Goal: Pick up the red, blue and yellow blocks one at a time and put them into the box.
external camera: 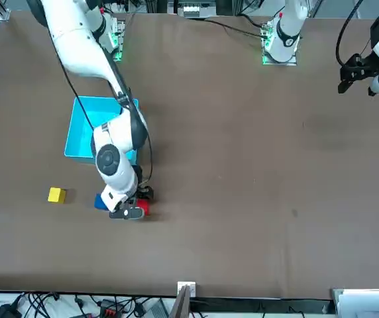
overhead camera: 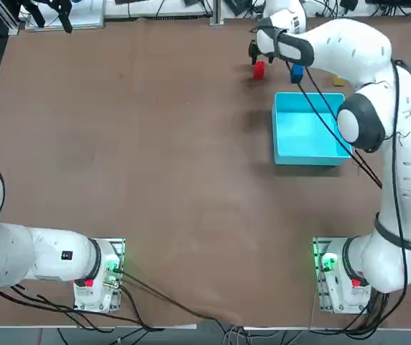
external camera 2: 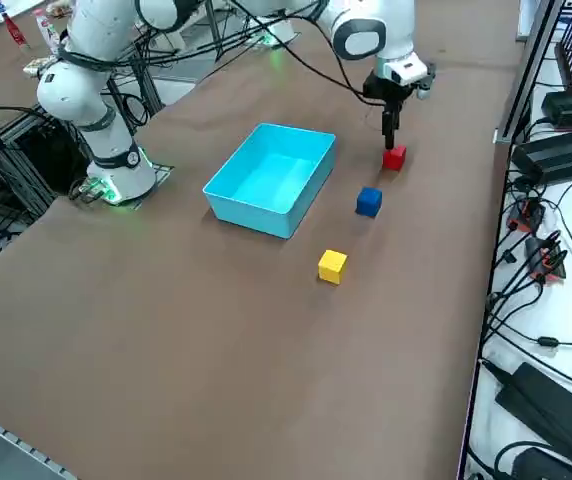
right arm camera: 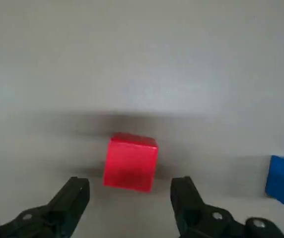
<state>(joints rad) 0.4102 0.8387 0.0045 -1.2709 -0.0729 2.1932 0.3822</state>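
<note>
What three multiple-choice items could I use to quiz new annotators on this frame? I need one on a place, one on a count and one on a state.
1. Which block lies just beyond the right gripper's fingertips?
A. the yellow block
B. the red block
C. the blue block

2. How many blocks lie inside the box?
A. none
B. one
C. two

3. How do the right gripper's fingers stand?
A. shut on a block
B. shut with nothing between them
C. open, with nothing between them

Key: 1 B, the wrist view shows the red block centred ahead of the two fingers. 2 A, the box holds nothing, and the red, blue block and yellow block all sit on the table. 3 C, a wide gap shows between the fingers and the block is not between them.
</note>
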